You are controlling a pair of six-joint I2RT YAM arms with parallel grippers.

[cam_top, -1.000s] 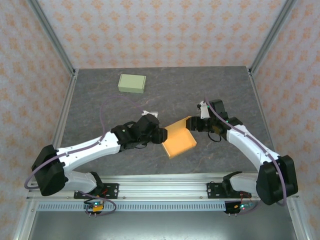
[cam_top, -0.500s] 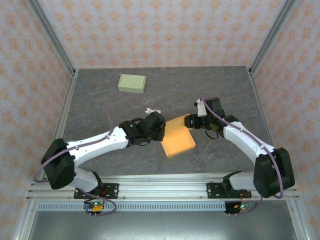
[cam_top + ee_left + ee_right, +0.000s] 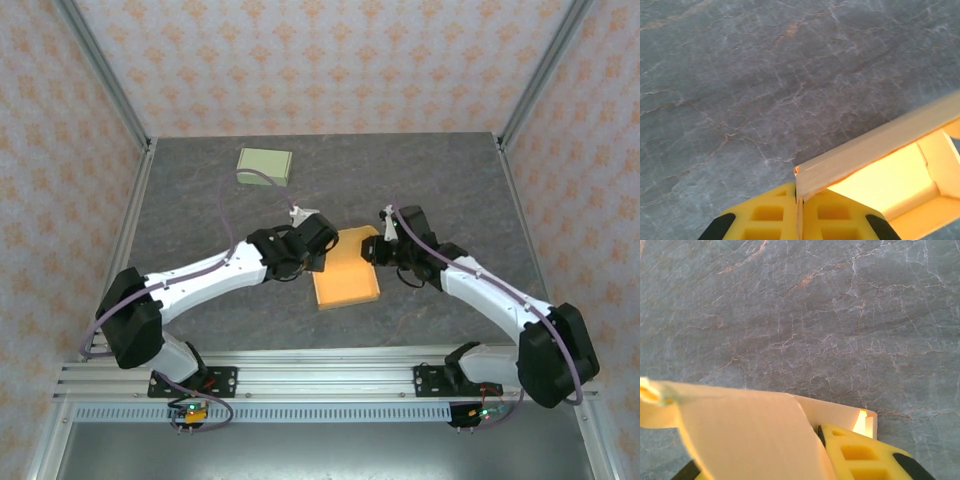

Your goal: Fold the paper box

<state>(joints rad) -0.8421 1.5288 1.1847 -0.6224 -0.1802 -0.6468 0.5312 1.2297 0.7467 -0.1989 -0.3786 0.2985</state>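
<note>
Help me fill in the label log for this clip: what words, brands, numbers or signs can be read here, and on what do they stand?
None can be read.
The orange paper box is plain.
The pale green box shows no print at this size.
The wallpaper bears only a floral pattern.

Open table (image 3: 450, 180) surrounds the orange box (image 3: 347, 275); a green box (image 3: 265, 166) stands well apart, far left.
</note>
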